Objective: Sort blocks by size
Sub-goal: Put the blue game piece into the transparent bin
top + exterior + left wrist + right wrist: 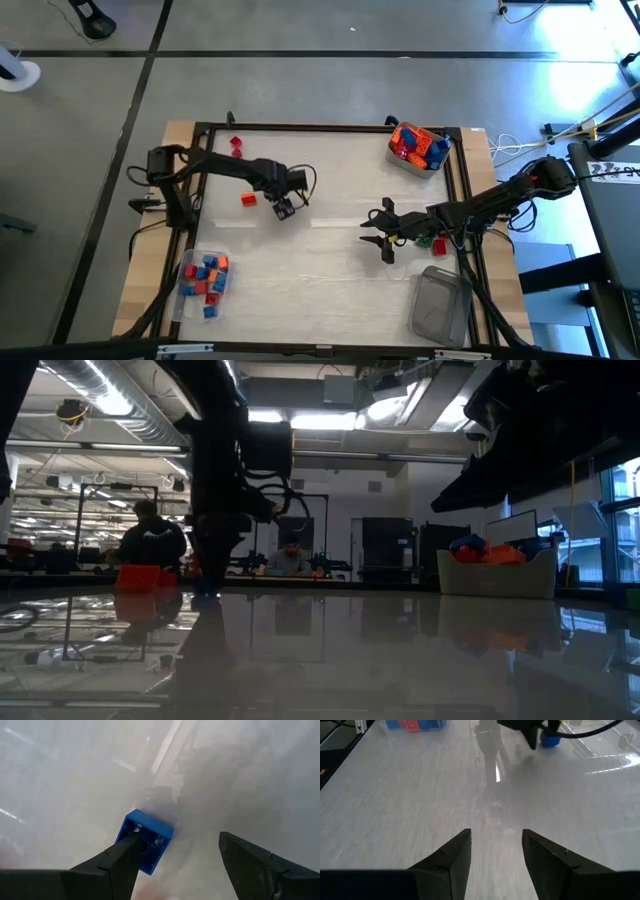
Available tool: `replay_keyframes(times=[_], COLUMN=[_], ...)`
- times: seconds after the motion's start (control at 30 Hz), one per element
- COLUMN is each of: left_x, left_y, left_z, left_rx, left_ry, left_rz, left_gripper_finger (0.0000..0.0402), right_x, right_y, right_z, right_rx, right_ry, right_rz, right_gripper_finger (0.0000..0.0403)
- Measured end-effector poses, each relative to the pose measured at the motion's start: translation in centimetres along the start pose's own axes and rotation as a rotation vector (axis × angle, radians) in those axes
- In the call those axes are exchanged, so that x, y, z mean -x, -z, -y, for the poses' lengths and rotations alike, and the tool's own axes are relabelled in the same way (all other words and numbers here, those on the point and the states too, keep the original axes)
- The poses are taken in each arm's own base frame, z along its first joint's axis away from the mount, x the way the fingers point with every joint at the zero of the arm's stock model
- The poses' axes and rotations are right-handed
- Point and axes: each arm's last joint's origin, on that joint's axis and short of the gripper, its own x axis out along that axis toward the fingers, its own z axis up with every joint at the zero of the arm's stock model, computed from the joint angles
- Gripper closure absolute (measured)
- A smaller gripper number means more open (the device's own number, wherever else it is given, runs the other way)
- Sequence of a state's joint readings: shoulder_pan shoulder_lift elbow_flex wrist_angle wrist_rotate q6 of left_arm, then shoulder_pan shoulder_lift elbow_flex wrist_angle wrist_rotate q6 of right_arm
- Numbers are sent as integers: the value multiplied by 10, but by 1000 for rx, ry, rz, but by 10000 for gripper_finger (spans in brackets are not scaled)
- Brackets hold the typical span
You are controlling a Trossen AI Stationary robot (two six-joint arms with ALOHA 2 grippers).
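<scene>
A small blue block [150,827] lies with its hollow side toward the left wrist camera, at the tip of one finger of my left gripper [177,837]. That gripper [285,208] points down over the table's left middle and is open wide, its other finger far from the block. From the right wrist view the blue block [550,740] shows just under the left arm's fingers. A red block [249,198] lies on the table just left of the gripper. My right gripper [378,237] hovers right of centre, open, with nothing between its fingers [495,832]. My left gripper meets the blue block with one finger [125,855] only. That finger's tip reaches from above into the block's open hollow side [155,840]; the other finger stands well clear. Whether the block rests on the table or hangs on the fingertip, I cannot tell.
An opaque grey tub [418,147] full of mixed blocks stands at the far right. Another tub [205,275] at the near left holds red and blue blocks. A third tub [440,305] sits at the near right. Red blocks [236,145] lie far left; small blocks [430,242] lie under my right arm.
</scene>
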State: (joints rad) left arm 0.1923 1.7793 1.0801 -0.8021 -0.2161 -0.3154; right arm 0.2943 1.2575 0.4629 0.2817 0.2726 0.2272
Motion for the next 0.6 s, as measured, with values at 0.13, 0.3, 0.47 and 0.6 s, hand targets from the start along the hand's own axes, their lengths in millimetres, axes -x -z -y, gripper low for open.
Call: replay_keyframes(times=[0.13, 0.3, 0.47, 0.6], left_x=[9, 33, 52, 51], left_y=[6, 12, 14, 12], left_z=[14, 14, 4, -1], left_rx=[-47, -67, -179, -288], left_ry=[17, 51, 49, 35], left_rz=[22, 90, 155, 158], left_gripper_finger=[150, 150, 150, 150], right_x=[0, 0, 0, 0], right_y=[0, -1, -1, 0], right_z=[0, 0, 0, 0], right_rx=[0, -2, -2, -1], right_ry=[0, -1, -1, -1], right_rz=[1, 6, 6, 5], right_gripper_finger=[226, 226, 226, 226])
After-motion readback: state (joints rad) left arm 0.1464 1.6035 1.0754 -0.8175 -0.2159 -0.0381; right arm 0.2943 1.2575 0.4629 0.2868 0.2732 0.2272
